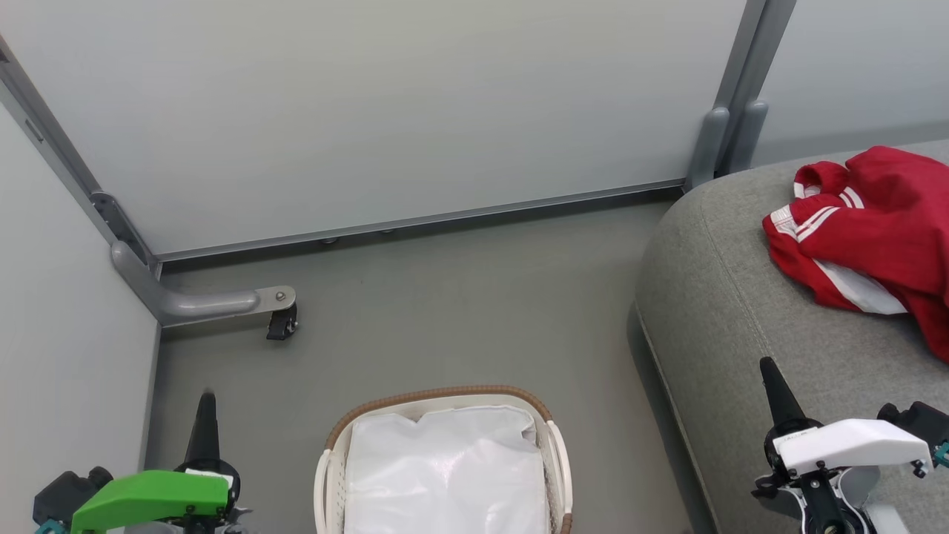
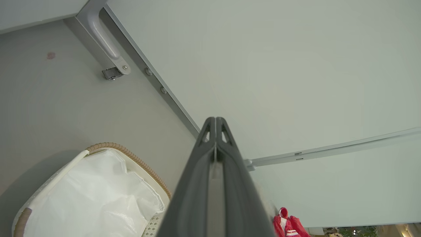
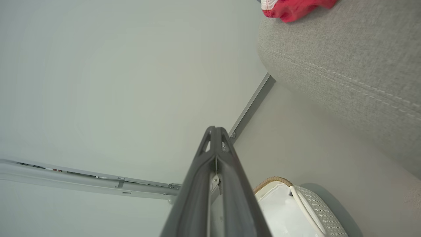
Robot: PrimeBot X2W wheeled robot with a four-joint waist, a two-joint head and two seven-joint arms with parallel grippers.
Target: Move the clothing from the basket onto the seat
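The red clothing point(image 1: 875, 222) with white stripes lies bunched on the grey seat point(image 1: 741, 297) at the right; a bit of the clothing point(image 3: 296, 8) tops the right wrist view, and the clothing point(image 2: 289, 223) peeks low in the left wrist view. The white basket point(image 1: 437, 397) with its brown braided rim stands on the floor at bottom centre, holding just its white liner. My left gripper point(image 1: 206, 400) is shut at the lower left, left of the basket. My right gripper point(image 1: 767, 367) is shut over the seat's front part, below the clothing. Both grip nothing.
Pale wall panels close off the back and left. A grey metal foot with a small black caster point(image 1: 282, 324) juts from the left corner onto the grey floor point(image 1: 460, 311). A grey post point(image 1: 715, 141) stands behind the seat's rounded corner.
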